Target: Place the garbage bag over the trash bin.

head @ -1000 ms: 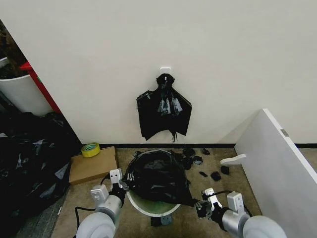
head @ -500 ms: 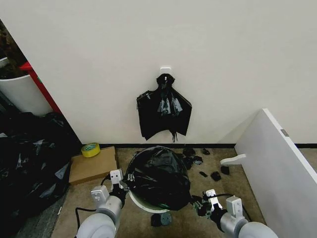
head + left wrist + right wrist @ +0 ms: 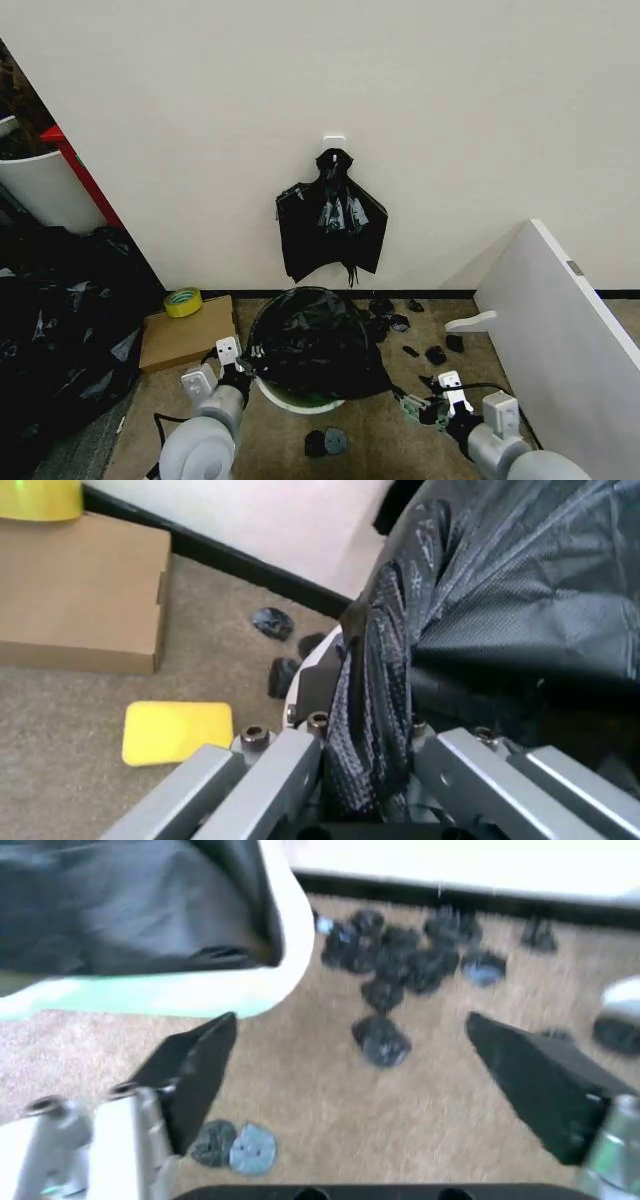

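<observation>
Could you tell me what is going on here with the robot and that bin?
The robot is fitting the garbage bag over the trash bin, which stands on the floor by the wall. The left gripper is shut on a bunched fold of the bag at the bin's left side. The right gripper is open and holds nothing, apart from the bin on its left. The bag drapes over the top, with the bin's near rim bare.

Both arms reach forward, low over the floor. The left gripper [image 3: 238,362] sits at the near left, its fingers [image 3: 300,761] pinched tight on a fold of the garbage bag [image 3: 315,343]. Over on the near right, the right gripper [image 3: 425,408] hangs with its two dark fingers [image 3: 195,1069] spread wide, holding nothing, clear of the bag's edge.
</observation>
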Available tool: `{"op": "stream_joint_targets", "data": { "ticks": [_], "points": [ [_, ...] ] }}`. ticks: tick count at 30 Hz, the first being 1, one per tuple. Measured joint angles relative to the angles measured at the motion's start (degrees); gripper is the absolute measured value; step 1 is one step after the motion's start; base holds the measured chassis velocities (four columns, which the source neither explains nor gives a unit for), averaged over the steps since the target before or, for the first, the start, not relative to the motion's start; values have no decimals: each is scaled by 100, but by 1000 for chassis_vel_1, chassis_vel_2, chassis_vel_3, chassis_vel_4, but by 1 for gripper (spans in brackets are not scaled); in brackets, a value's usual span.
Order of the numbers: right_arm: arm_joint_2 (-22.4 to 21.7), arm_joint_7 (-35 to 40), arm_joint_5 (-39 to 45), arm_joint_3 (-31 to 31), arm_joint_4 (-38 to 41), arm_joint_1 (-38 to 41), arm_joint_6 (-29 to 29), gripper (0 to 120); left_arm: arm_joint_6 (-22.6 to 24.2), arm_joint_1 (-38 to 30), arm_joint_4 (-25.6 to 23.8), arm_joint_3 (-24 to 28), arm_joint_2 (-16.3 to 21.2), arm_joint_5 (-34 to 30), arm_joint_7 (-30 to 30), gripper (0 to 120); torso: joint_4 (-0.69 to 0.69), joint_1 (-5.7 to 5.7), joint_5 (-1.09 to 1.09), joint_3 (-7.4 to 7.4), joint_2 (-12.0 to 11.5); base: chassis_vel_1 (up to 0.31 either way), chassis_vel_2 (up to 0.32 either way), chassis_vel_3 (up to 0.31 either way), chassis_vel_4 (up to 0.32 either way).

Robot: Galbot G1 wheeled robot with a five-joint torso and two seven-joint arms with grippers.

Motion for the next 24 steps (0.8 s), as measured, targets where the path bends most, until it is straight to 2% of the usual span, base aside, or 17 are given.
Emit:
{"op": "stream_joint_targets", "data": {
  "ticks": [1, 5, 9, 10, 16, 21, 24],
  "points": [
    [0, -61, -233, 11, 138, -118, 62, 94, 11, -78, 25, 6, -2, -140, -93, 0, 0, 0, -1, 0, 0, 0, 0, 0, 0],
    [6, -206, -743, -124, 338, -277, 256, 99, 50, -213, 47, 20, 2, -345, -205, 0, -1, 0, -1, 0, 0, 0, 0, 0, 0],
    [38, -386, -1663, -970, 539, -245, 648, 100, 110, -334, 73, 51, 47, -501, -299, 0, -1, 0, -1, 0, 0, 0, 0, 0, 0],
    [38, -386, -1663, -970, 539, -245, 648, 100, 110, -334, 73, 51, 47, -501, -299, 0, -1, 0, -1, 0, 0, 0, 0, 0, 0],
    [70, -458, -2854, -2062, 300, 582, 1301, 100, 257, -344, -17, 135, 101, -621, -391, 0, 0, 0, 1, 0, 0, 0, 0, 0, 0],
    [-33, -548, -3325, -2399, 120, 1039, 1483, 99, 342, -286, -93, 186, 96, -615, -393, 0, 1, 0, 0, 0, 0, 0, 0, 0, 0],
    [-187, -652, -3758, -2656, -102, 1372, 1500, 90, 387, -259, -133, 207, 86, -586, -393, 0, 0, 0, 0, 0, 0, 0, 0, 0, 0]
  ]
}}
